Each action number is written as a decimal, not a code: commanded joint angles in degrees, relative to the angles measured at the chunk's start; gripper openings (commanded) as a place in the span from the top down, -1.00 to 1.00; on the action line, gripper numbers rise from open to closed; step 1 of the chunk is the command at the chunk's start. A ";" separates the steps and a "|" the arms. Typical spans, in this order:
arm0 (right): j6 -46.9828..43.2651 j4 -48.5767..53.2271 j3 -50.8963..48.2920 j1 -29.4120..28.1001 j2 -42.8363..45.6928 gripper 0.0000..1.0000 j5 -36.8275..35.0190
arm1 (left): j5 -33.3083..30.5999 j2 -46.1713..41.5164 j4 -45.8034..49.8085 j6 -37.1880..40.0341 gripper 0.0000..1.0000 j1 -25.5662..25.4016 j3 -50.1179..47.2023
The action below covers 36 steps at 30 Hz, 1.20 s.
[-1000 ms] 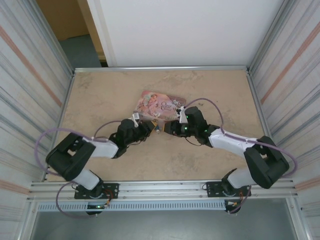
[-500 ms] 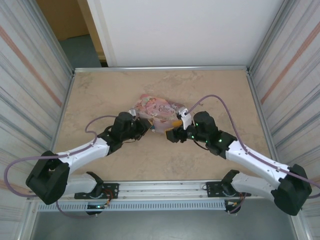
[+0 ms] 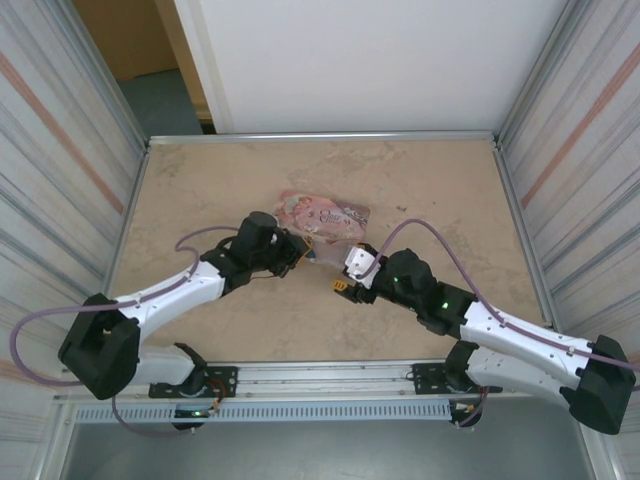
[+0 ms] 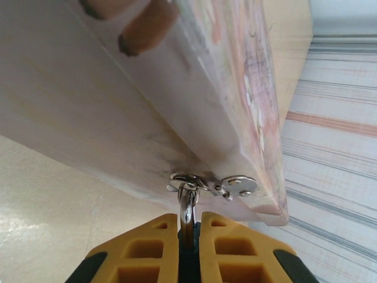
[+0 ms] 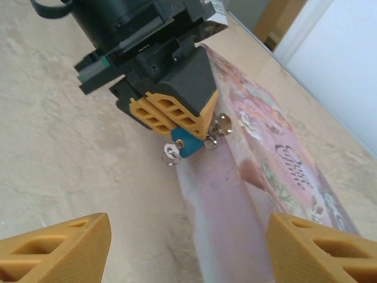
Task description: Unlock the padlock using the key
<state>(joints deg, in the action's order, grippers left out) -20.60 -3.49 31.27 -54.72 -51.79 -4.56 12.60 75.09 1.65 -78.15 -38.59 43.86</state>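
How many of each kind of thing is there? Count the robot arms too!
Black-and-white robot arms: 2, the left arm and the right arm
Pink illustrated rectangular tin: 1
Tiny blue padlock with a silvery shackle: 1, pinched between the left arm's yellow fingers
Silvery key on a ring: 1, in the padlock
Total: 5
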 commanded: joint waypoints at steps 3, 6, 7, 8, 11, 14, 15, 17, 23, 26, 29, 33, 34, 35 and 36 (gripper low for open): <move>-7.35 -0.78 1.57 -2.76 -3.14 -0.21 -7.34 | 0.82 1.25 6.29 -2.41 1.00 -1.06 5.97; -8.78 -2.13 2.50 -4.19 -5.82 -0.10 -9.07 | 0.58 1.98 8.46 -3.80 1.00 -1.49 7.27; -9.21 -2.67 2.82 -4.61 -7.13 -0.06 -9.69 | 0.59 2.21 8.47 -4.42 1.00 -1.57 7.21; -9.72 -3.28 3.09 -5.07 -8.00 -0.02 -10.17 | 0.73 2.42 8.46 -4.97 1.00 -1.71 7.30; -10.89 -5.77 3.41 -5.98 -10.35 0.11 -11.85 | 1.05 2.87 8.46 -5.68 1.00 -1.84 7.30; -11.04 -7.76 3.79 -6.10 -12.20 0.22 -11.80 | 1.33 3.13 8.47 -6.13 1.00 -1.90 7.28; -11.13 -8.16 3.85 -6.10 -12.79 0.25 -11.63 | 1.37 3.17 8.46 -6.26 1.00 -1.93 7.13; -11.04 -8.79 4.24 -6.10 -13.97 0.29 -11.11 | 1.34 3.22 8.23 -6.44 1.00 -1.93 7.02; -10.97 -9.60 5.10 -6.19 -16.77 0.36 -10.09 | 1.63 3.57 7.94 -6.83 1.00 -1.93 6.90; -11.03 -10.17 5.41 -6.21 -17.89 0.38 -10.01 | 1.75 3.66 7.91 -6.84 1.00 -1.93 6.77; -11.04 -10.64 5.60 -6.36 -18.90 0.39 -9.68 | 1.91 3.66 7.79 -6.92 1.00 -1.93 6.85; -11.00 -10.92 5.98 -6.66 -20.36 0.39 -9.51 | 2.02 3.66 7.51 -6.99 1.00 -1.97 6.72; -10.96 -11.08 6.03 -6.76 -20.71 0.40 -9.58 | 2.10 3.71 7.36 -7.05 1.00 -1.93 6.69; -10.95 -11.19 6.02 -6.76 -20.95 0.40 -9.68 | 2.23 3.75 7.24 -7.05 1.00 -1.93 6.62; -10.95 -11.34 6.01 -6.88 -21.22 0.40 -9.75 | 2.21 3.75 7.23 -7.15 1.00 -1.95 6.61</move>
<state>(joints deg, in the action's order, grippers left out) -30.68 -12.75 35.05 -61.10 -72.18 -14.59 13.98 78.87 10.68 -84.33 -40.16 49.10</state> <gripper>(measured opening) 0.301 0.102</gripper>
